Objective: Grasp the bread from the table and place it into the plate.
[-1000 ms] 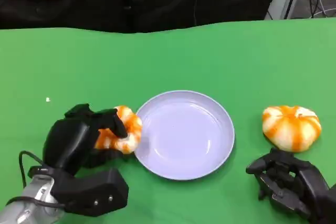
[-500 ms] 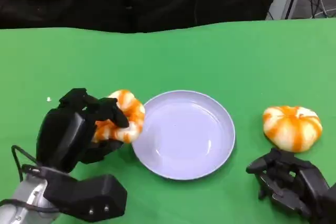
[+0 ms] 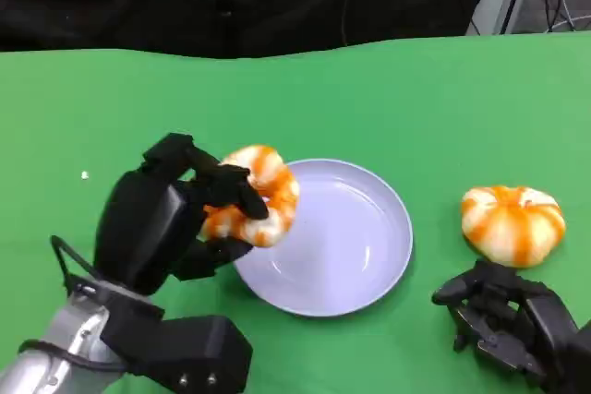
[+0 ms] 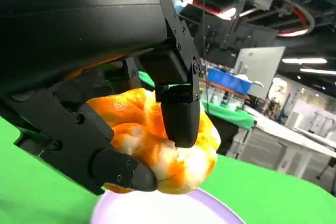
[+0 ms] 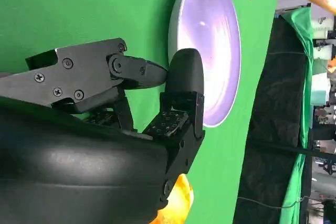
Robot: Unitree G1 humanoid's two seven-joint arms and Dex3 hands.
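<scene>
The left robot hand (image 3: 175,219), gripping the bread (image 3: 257,196), has lifted it off the worktop (image 3: 388,99) and rightward over the plate (image 3: 369,256)'s left rim. Release seems close. The right robot hand (image 3: 508,320) rests with fingers curled, holding nothing.

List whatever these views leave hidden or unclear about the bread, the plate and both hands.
- Held bread, head view: its underside and left part are hidden by the left hand, so whether it clears the plate rim cannot be told.
- Right hand, head view: cut off by the picture's lower edge.
- Second bread, right wrist view: hidden mostly behind the hand's shell.
- Plate, left wrist view: cut off by the picture's edge.
</scene>
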